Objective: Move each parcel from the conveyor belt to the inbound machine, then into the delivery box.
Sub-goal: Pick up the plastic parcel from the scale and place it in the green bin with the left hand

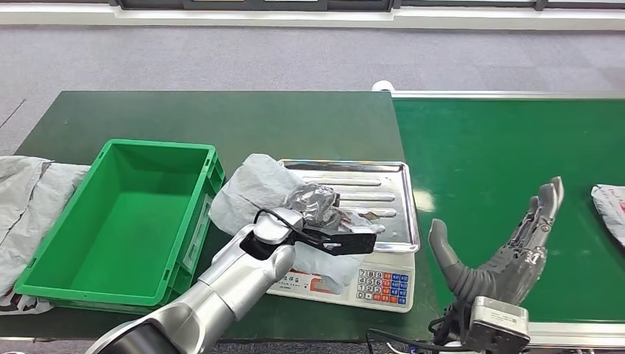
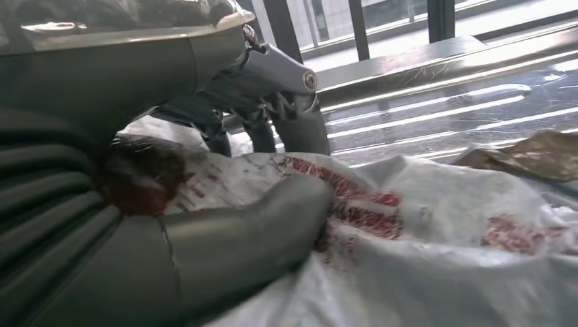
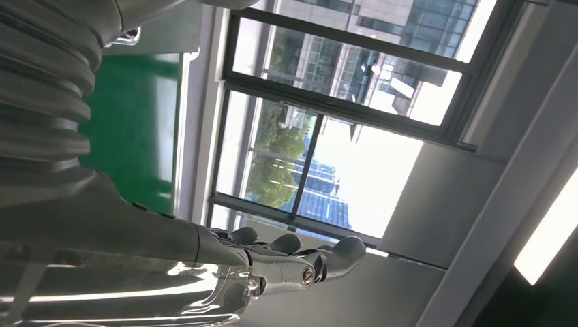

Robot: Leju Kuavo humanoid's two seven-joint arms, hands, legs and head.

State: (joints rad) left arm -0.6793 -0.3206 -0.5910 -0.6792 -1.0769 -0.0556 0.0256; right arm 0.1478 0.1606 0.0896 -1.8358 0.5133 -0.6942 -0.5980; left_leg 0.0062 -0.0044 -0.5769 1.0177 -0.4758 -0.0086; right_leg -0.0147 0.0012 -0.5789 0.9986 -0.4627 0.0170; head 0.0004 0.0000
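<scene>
Grey crumpled plastic parcel with red print, gripped by left robot hand on scale tray, right robot hand spread

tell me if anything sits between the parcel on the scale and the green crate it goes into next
Nothing visible does. The left hand holds the grey parcel on the scale's tray, and the green crate stands open and empty right beside it, only its near wall to clear.

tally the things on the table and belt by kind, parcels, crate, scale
grey parcels: 3, one on the scale under the left hand, one at the belt's right edge, one lying left of the crate
green crate: 1
scale with steel tray: 1
total: 5
</scene>
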